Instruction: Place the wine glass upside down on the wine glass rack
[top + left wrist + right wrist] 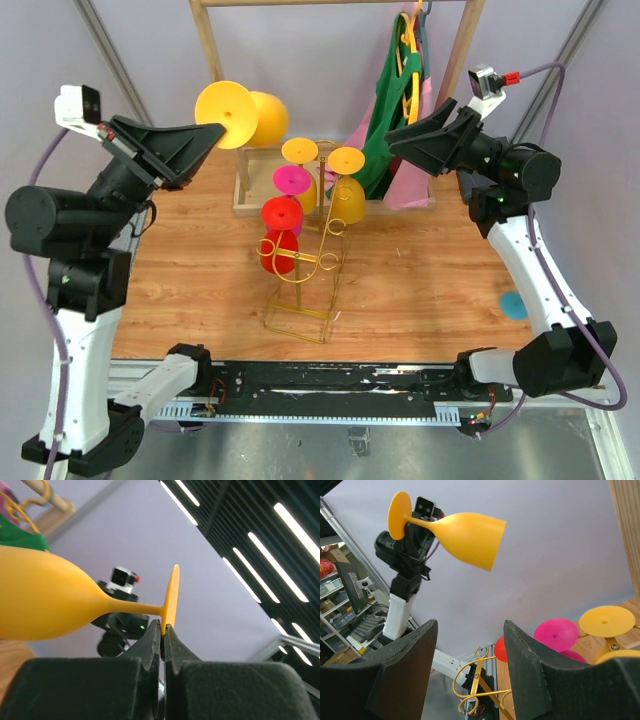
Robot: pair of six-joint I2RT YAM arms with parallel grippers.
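Note:
My left gripper [212,133] is shut on the rim of the round foot of a yellow wine glass [250,116]. It holds the glass on its side, high above the table's back left, with the bowl pointing right. In the left wrist view the fingertips [163,628] pinch the foot's edge and the bowl [40,597] stretches left. The gold wire wine glass rack [312,262] stands mid-table, below and right of the glass. It carries upside-down glasses: two yellow [347,162], one pink [291,181], one red [282,214]. My right gripper [396,140] is open and empty, raised to the rack's right [470,625].
A tall wooden clothes rail frame [209,45] stands behind the rack, with green and pink garments [390,110] on hangers. A small teal object [514,305] lies at the right, beside the right arm. The right wrist view shows the held glass [470,535] and the rack's curled arms [479,680].

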